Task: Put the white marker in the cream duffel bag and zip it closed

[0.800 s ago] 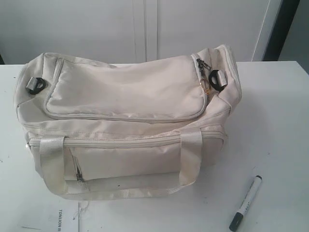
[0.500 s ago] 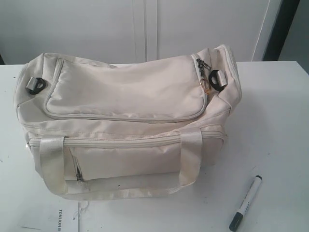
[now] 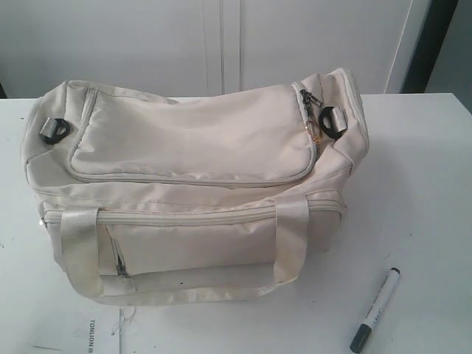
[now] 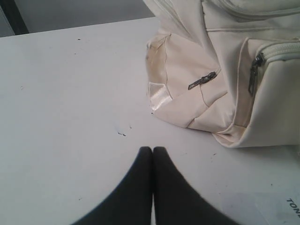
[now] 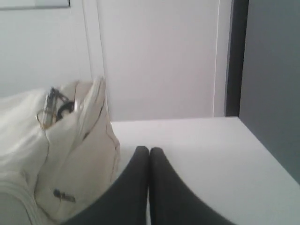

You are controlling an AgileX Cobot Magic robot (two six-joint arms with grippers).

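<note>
Cream duffel bag [image 3: 192, 184] sits on the white table [image 3: 420, 184], filling the left and middle of the scene; long side faces near; top flap lies flat with its zip run round, the zip pulls [image 3: 310, 99] bunched at the far right corner; a black strap ring [image 3: 53, 130] shows at the left end, another at the right end; one webbing handle [image 3: 184, 284] droops over the front pocket [image 3: 192, 243] onto the table.

White marker [image 3: 376, 308] lies on the table at near right, apart from the bag and outside it; set at a slant, dark cap toward the near end, small dark tip toward the far end.

Printed label [image 3: 92, 335] on the table at near left, text reading "TONLION".

Left gripper [image 4: 153, 150]: fingers pressed together, nothing between them; over bare table, the bag's end near it but not touching.

Right gripper [image 5: 149, 150]: fingers likewise pressed tight, nothing held; the bag's right end just beside it, pale wall [image 5: 159, 61] beyond.
</note>
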